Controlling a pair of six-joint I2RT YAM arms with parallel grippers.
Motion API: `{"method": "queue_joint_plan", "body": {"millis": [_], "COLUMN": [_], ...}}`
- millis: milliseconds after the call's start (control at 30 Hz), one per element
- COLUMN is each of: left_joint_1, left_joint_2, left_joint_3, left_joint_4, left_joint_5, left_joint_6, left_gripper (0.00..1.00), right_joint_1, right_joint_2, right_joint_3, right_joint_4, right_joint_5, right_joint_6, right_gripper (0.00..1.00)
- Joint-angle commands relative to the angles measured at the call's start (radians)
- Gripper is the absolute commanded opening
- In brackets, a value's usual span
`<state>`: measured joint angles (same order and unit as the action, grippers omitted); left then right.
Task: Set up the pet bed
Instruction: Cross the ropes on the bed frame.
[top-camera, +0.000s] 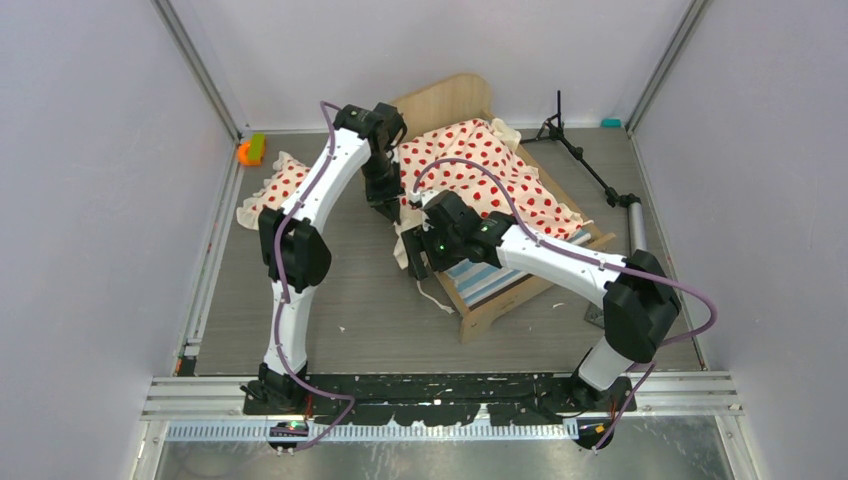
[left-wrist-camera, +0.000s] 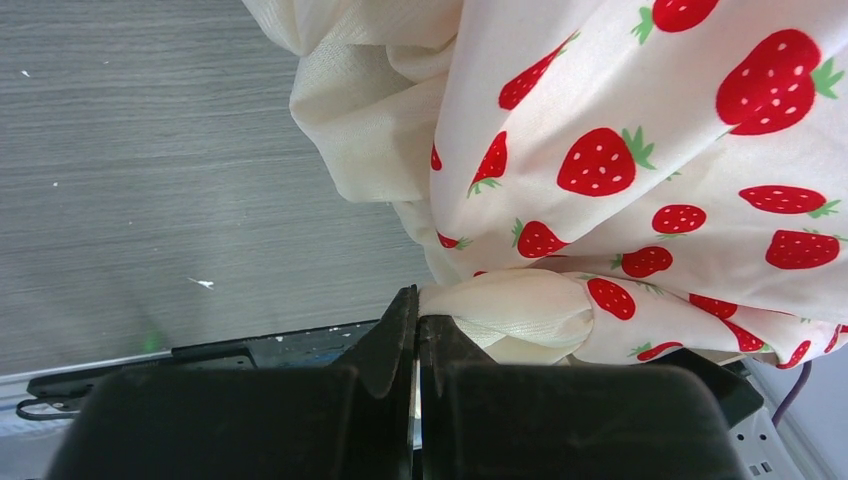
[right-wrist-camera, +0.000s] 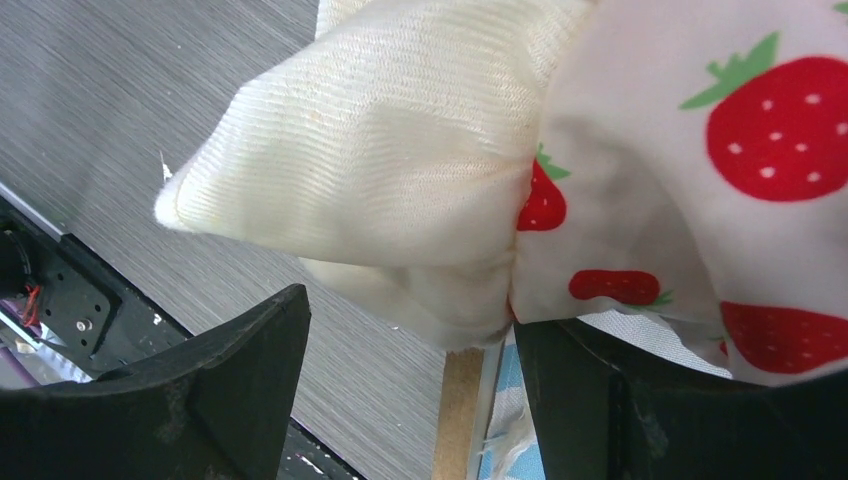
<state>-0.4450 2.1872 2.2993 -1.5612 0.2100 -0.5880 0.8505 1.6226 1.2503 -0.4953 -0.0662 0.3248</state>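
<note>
The pet bed (top-camera: 447, 102) stands right of centre, a light-wood frame with a rounded end board. Its cream blanket (top-camera: 495, 170) with red strawberries lies rumpled over the blue-white striped mattress (top-camera: 478, 281). My left gripper (top-camera: 385, 203) is at the bed's left side, shut on the blanket's cream ruffled edge (left-wrist-camera: 510, 310); the cloth bunches out from the closed left gripper (left-wrist-camera: 418, 300). At the bed's near left corner my right gripper (top-camera: 413, 262) stands open. A cream blanket corner (right-wrist-camera: 380, 190) hangs over the open right gripper (right-wrist-camera: 410, 310), above the wooden side rail (right-wrist-camera: 458, 415).
A small strawberry-print pillow (top-camera: 279, 186) lies on the grey floor left of the left arm. An orange and green object (top-camera: 250, 150) sits at the back left corner. A black tripod stand (top-camera: 583, 152) lies behind the bed on the right. White walls enclose the area.
</note>
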Motion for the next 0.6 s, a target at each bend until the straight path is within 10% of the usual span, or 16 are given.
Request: {"method": "queue_joint_plan", "body": {"millis": [0,567], "left_joint_1": [0.002,0.002], "left_joint_2": [-0.071,-0.062], "left_joint_3": [-0.01,-0.005], "left_joint_4": [-0.028,-0.024], "left_joint_5": [0.002,0.008], "left_joint_6": [0.022,0.019], "left_gripper": [0.0,0.0], "right_joint_1": [-0.001,-0.001], "right_joint_2": [-0.02,-0.001], "right_joint_3": [-0.007,-0.009], "right_joint_4": [0.023,0.001], "right_joint_5": [-0.009,-0.064], "right_joint_6": [0.006,0.004], "right_gripper": [0.79,0.79]}}
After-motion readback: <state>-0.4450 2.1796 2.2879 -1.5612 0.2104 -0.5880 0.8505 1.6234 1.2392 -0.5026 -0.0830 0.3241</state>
